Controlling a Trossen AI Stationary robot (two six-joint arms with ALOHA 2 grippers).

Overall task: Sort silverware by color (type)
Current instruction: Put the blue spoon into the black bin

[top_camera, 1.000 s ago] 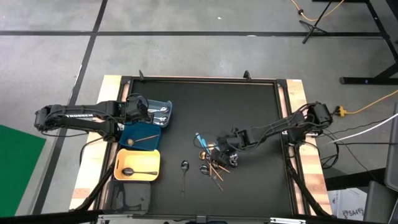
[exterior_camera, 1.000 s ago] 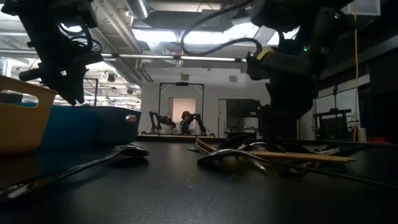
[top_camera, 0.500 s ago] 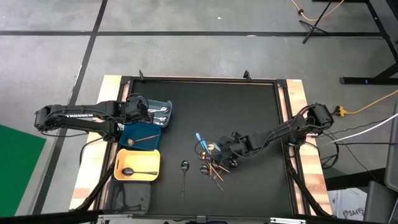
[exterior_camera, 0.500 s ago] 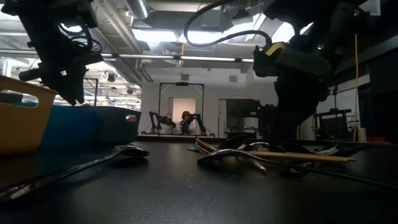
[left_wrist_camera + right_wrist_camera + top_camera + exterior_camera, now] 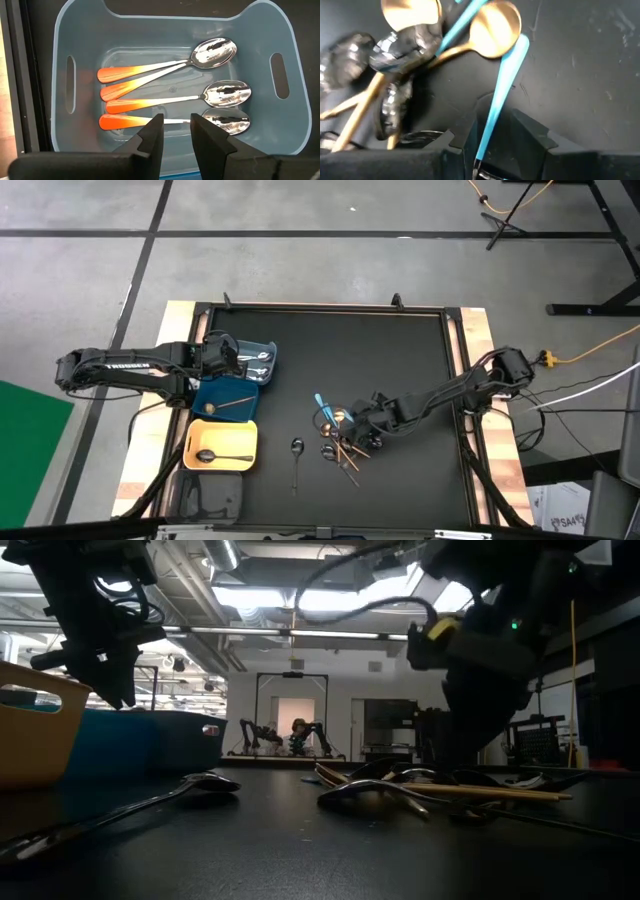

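The silverware pile [image 5: 342, 438] lies on the black table, right of centre: gold spoons [image 5: 492, 22], black pieces [image 5: 395, 47] and light blue pieces. My right gripper [image 5: 487, 127] is low at the pile [image 5: 350, 424] and open. Its fingers stand on either side of a light blue handle [image 5: 507, 75]; no touch shows. One black spoon [image 5: 297, 452] lies alone nearer the front. My left gripper [image 5: 176, 120] hangs open and empty over the grey-blue bin [image 5: 262, 352]. Several orange-handled spoons [image 5: 165, 102] lie flat in that bin.
A blue bin [image 5: 215, 408] holds a gold piece [image 5: 236, 402]. In front of it, a yellow bin [image 5: 192, 458] holds a black spoon [image 5: 222, 456]. A dark bin [image 5: 215, 498] stands at the front left. The table's far right is bare mat [image 5: 350, 350].
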